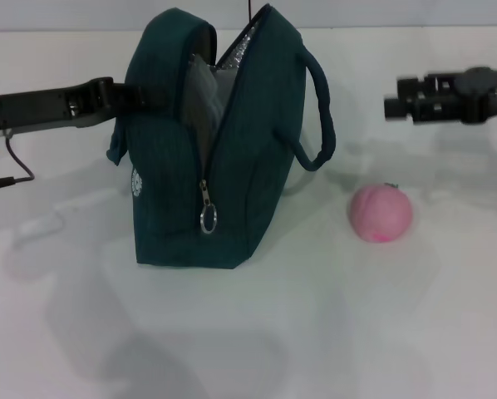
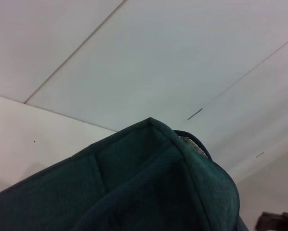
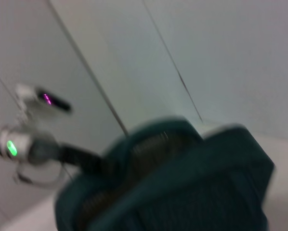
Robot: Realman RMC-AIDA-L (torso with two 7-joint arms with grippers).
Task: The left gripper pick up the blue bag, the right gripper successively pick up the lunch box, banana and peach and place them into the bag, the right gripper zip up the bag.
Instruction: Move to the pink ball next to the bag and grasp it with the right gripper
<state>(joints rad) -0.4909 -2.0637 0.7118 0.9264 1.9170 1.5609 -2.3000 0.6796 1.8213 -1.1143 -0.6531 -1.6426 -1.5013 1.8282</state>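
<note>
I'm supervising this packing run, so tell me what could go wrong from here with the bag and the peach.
The blue bag stands upright with a narrow mouth, held at one side by the left gripper; a push from the right gripper might tip it or close the gap. The round peach lies loose on the table and could roll when grasped.

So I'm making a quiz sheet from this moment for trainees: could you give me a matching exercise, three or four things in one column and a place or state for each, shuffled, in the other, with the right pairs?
Things:
1. blue bag
2. peach
3. left gripper
4. right gripper

Places or states:
A. lying on the white table, to the right of the bag
B. in the air above the peach, holding nothing
C. standing upright, zipper open, silver lining showing
D. at the bag's upper left side

Pairs: 1-C, 2-A, 3-D, 4-B
</note>
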